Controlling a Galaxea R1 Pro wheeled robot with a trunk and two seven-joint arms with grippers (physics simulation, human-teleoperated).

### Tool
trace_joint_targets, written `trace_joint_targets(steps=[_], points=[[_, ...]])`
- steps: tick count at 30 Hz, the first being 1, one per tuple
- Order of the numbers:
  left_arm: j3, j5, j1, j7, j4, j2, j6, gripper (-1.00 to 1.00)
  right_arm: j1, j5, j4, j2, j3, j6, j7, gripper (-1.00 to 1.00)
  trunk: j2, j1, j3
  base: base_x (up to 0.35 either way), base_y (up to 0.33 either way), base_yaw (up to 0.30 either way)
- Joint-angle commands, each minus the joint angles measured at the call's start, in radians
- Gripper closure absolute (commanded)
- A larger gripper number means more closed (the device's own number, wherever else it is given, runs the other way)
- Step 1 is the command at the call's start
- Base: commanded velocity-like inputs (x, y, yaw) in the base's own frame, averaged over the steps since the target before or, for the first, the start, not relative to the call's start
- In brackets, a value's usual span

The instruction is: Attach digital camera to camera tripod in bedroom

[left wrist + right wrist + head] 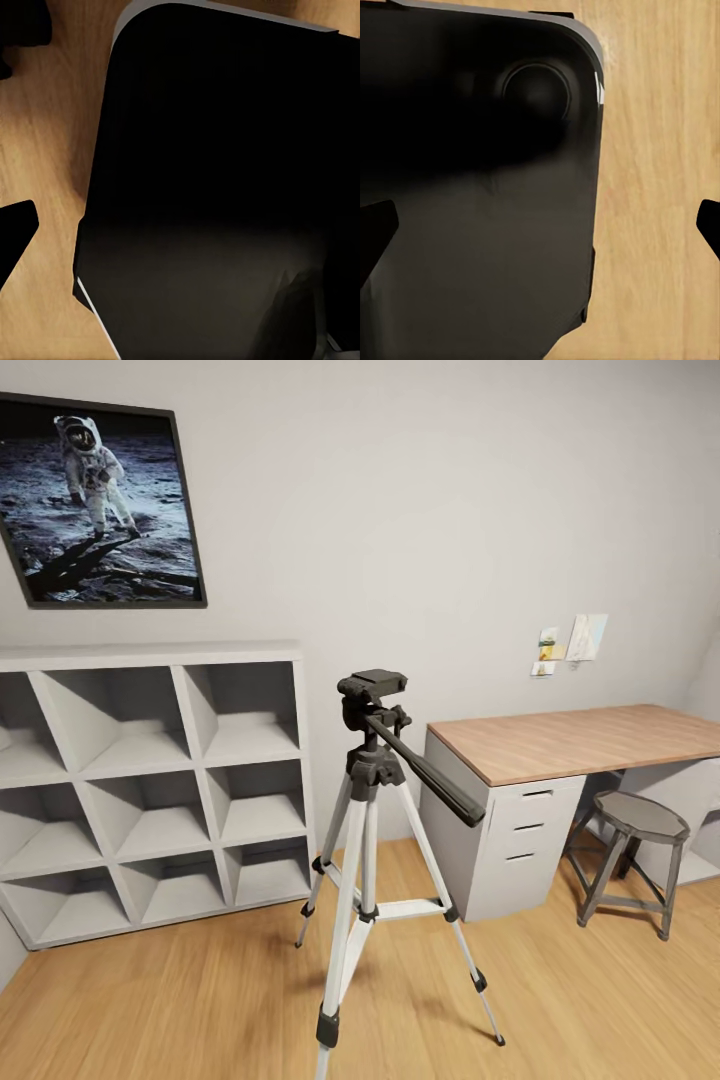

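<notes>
Bedroom (450,510), one camera tripod (372,830), one stool (632,860)

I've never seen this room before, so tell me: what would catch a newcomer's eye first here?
The camera tripod stands in the middle of the wood floor, its long pan handle slanting down toward the desk, with nothing mounted on its head. On the wall at upper left hangs a framed astronaut photo above a white cube shelf. A grey stool sits by the desk.
</notes>
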Motion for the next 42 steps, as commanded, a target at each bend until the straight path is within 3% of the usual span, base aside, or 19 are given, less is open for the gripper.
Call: trace_joint_targets(steps=[1, 39, 42], points=[[0.001, 0.006, 0.000, 0.001, -0.001, 0.000, -0.001, -1.00, 0.000, 0.001, 0.000, 0.000, 0.001, -0.003, 0.000, -1.00, 0.000, 0.000, -0.001, 0.000, 0.000, -0.003], [0.000, 0.004, 0.000, 0.002, -0.002, -0.003, -0.002, -1.00, 0.000, 0.003, 0.000, -0.001, 0.001, -0.003, 0.000, -1.00, 0.000, 0.000, -0.001, 0.000, 0.000, 0.000], [0.000, 0.004, 0.000, 0.003, -0.002, -0.003, -0.002, -1.00, 0.000, 0.003, 0.000, -0.001, 0.001, -0.003, 0.000, -1.00, 0.021, -0.011, 0.009, 0.000, 0.000, 0.000]])
